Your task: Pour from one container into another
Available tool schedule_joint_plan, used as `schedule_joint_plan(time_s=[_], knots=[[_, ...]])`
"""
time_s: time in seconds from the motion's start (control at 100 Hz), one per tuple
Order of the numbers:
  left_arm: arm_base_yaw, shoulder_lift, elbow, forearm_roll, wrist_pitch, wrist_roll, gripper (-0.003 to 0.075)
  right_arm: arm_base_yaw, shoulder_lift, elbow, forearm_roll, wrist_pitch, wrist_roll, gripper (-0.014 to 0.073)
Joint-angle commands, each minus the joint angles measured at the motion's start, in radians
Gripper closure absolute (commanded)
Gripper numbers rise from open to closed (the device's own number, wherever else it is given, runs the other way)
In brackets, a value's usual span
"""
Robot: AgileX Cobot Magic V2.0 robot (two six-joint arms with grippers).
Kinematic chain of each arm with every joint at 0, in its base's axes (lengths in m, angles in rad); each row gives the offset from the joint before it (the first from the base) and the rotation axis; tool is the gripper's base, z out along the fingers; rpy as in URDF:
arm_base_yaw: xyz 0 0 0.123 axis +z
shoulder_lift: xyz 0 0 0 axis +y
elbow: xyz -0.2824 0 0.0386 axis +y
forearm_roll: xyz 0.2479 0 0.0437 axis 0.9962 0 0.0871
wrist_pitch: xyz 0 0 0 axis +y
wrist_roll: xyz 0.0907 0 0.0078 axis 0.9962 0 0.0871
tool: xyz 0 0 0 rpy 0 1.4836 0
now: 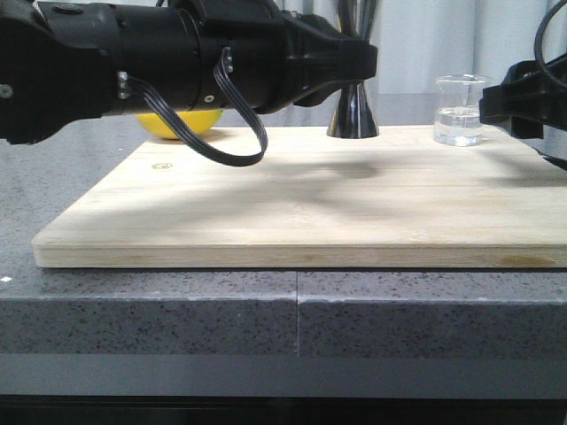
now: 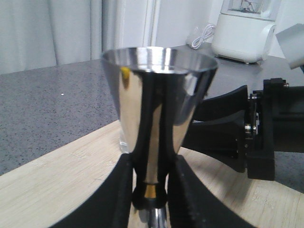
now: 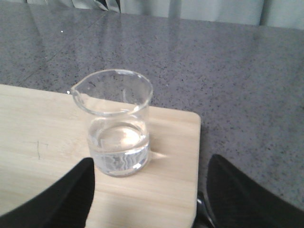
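While both vessels stand upright on the wooden board (image 1: 301, 208), which lies on the grey speckled tabletop (image 1: 177, 310), pouring is not yet begun. Item one: steel jigger (image 2: 159, 109), far centre of board, waist flanked closely by the left pincer (image 2: 149, 190); contact looks likely, though whether it is clenched cannot be told. Item two: glass beaker (image 3: 116, 121), far right corner of board, part-filled with clear liquid, lip facing away from the board's edge. Right pincer (image 3: 149, 190): released, fingers wide, short of the beaker, not touching. Item three: yellow object (image 1: 182, 124), behind left arm. Hazards: smooth glass slipping in a loose grasp; narrow-waisted jigger tipping if nudged; liquid spilling on a fast tilt.
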Motion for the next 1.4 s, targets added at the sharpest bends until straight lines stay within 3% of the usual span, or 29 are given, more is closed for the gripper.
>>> schedule_joint_plan(time_s=[0.0, 1.0, 1.39], knots=[[-0.001, -0.047, -0.032, -0.019, -0.095, -0.011, 0.0660, 0.007, -0.014, -0.030, -0.035, -0.128, -0.004, 0.0143], [-0.001, -0.047, -0.032, 0.008, -0.095, -0.013, 0.0660, 0.020, 0.117, -0.034, -0.069, -0.303, 0.007, 0.0125], [-0.001, -0.047, -0.032, 0.014, -0.095, -0.014, 0.0660, 0.020, 0.153, -0.116, -0.069, -0.280, 0.009, 0.0125]])
